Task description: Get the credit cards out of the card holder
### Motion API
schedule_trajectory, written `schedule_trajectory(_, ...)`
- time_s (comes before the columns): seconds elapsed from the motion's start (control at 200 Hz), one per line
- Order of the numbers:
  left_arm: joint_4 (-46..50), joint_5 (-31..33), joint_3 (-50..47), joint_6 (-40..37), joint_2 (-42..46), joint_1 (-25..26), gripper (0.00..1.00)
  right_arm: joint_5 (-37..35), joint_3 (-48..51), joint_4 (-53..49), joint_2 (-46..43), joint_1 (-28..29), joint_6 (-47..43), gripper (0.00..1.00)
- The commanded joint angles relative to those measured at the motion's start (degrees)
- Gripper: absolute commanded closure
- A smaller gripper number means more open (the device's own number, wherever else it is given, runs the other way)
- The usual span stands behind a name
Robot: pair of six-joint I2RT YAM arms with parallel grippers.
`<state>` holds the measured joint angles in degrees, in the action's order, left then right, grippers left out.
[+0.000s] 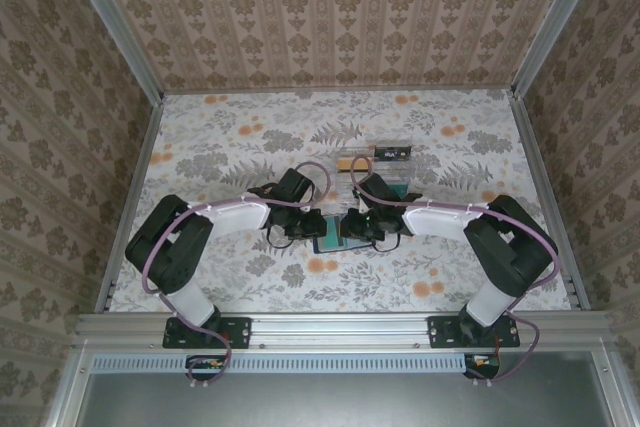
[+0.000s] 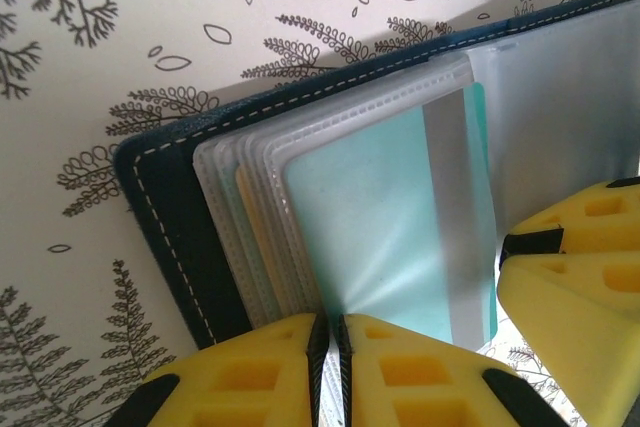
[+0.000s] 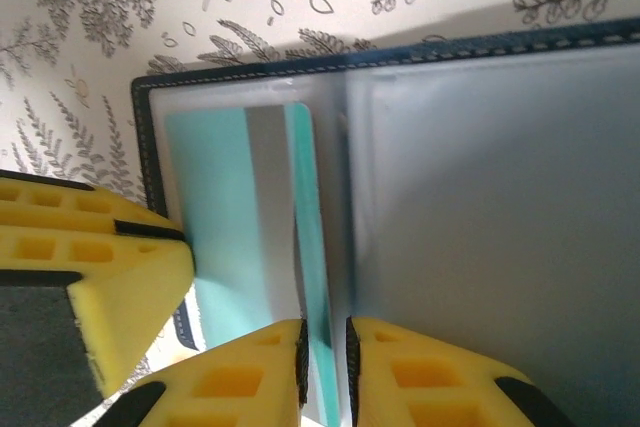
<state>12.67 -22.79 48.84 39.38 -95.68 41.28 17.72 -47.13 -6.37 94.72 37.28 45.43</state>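
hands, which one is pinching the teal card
Neither yet: the right hand is part open around the teal card's bare edge. The left hand is shut on the clear sleeve around it.

From above, the left gripper (image 1: 311, 226) and right gripper (image 1: 351, 226) cover most of the card holder (image 1: 328, 244). The teal card (image 3: 312, 247) loses its near end between yellow fingers (image 3: 400, 377). Far-off items (image 1: 386, 154) look too small to name.

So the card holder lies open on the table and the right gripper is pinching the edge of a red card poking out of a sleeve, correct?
No: the card is teal, not red, as the right wrist view shows. The card holder lies open on the table, but the right gripper is still part open around that card's edge.
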Motion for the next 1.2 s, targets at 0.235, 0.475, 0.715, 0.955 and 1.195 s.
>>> schedule_trajectory(0.235,1.39,0.55,0.54,-0.73,-2.01,0.76,0.84,2.41,0.45,1.93,1.85,-0.85,1.17,0.83)
schedule_trajectory(0.475,2.64,1.48,0.88,-1.22,-2.08,0.73,0.87,2.19,1.33,1.4,0.73,-1.36,1.16,1.0)
schedule_trajectory(0.715,5.48,3.52,1.4,-1.92,-2.71,0.34,0.97,1.33,3.79,0.46,-2.16,-3.41,0.72,1.0)
schedule_trajectory(0.955,5.45,3.53,1.17,-1.96,-2.86,0.3,0.98,1.68,4.55,0.15,-3.42,-4.14,0.33,1.0)
schedule_trajectory(1.195,5.62,3.3,1.44,-2.18,-3.18,0.35,1.0,3.48,4.9,4.46,-2.68,-4.14,0.74,0.73)
